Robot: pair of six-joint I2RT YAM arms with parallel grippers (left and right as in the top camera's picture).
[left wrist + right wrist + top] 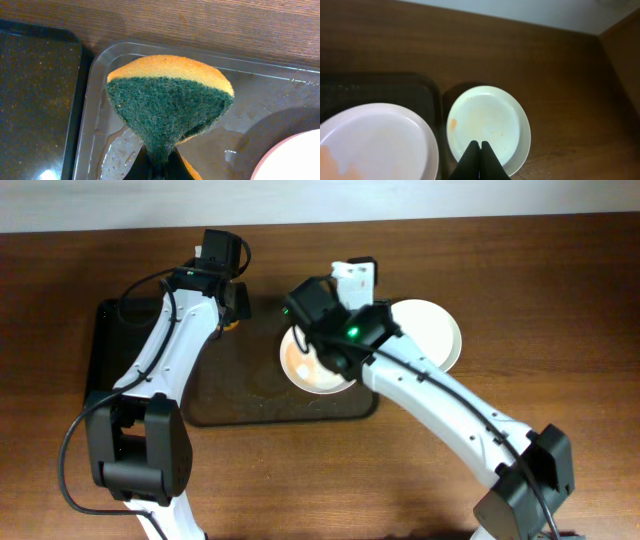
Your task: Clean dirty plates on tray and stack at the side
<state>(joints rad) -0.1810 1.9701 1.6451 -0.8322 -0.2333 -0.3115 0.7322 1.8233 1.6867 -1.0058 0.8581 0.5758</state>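
The dark brown tray [250,405] holds one white plate [312,368] with orange smears; it also shows in the right wrist view [375,140] and at the left wrist view's corner [300,160]. A second white plate [435,330] with faint orange marks lies on the table right of the tray [487,117]. My left gripper [160,160] is shut on a green-and-yellow sponge [170,100] above the tray's far left corner [232,315]. My right gripper [480,145] is shut and empty above the tray's far right corner.
A narrower black tray [100,340] lies left of the brown tray [35,100]. The brown tray's floor [280,100] is wet with droplets. Bare wooden table runs in front and to the right. A wall stands behind the table.
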